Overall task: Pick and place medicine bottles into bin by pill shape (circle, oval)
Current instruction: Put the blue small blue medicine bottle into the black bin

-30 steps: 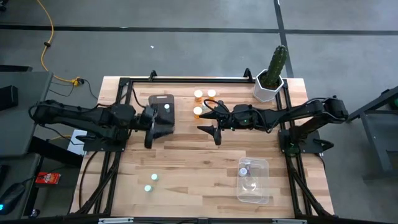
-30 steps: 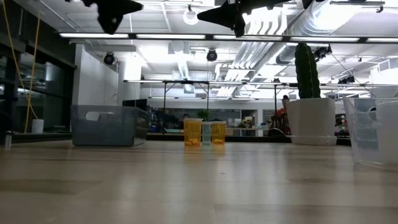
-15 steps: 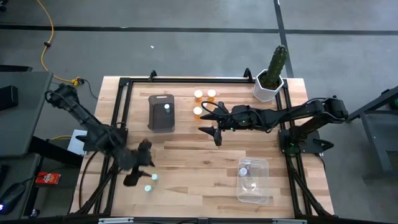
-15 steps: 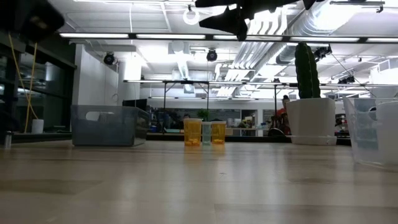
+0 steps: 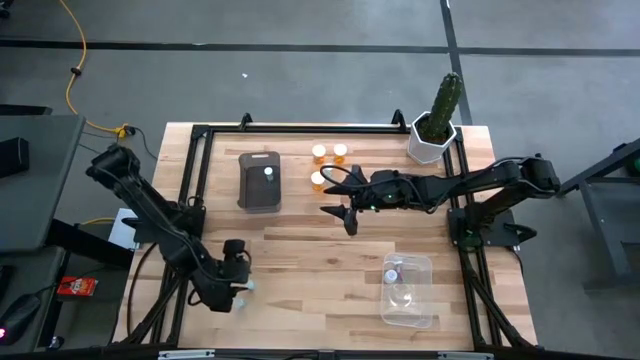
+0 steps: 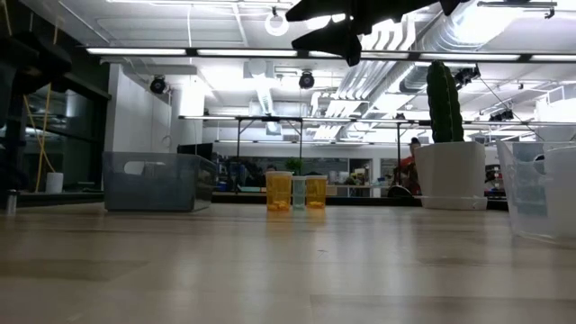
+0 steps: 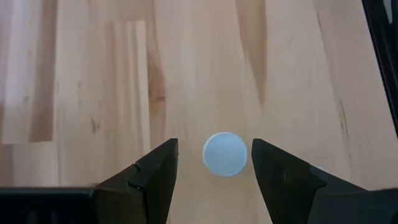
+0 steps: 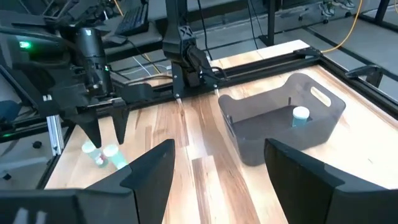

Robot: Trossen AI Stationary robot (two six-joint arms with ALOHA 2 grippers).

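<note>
- left gripper [image 7: 214, 168] fingers wide, straddling pale bottle cap [image 7: 225, 154]; the wrist view shows it
- right gripper [image 5: 345, 212] spread empty mid-table; its camera shows grey bin [image 8: 280, 124] holding one bottle [image 8: 300, 116]

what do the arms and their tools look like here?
Both arms are dark, slim and jointed, with black cabling looped along the right one. Left tool and right tool each end in two black, wedge-shaped fingers. A green indicator light glows on the left arm.

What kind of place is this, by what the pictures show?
Probably a robotics lab or open workshop: a wooden table framed in black metal, exposed ceiling ducts with strip lights, and rows of desks behind.
</note>
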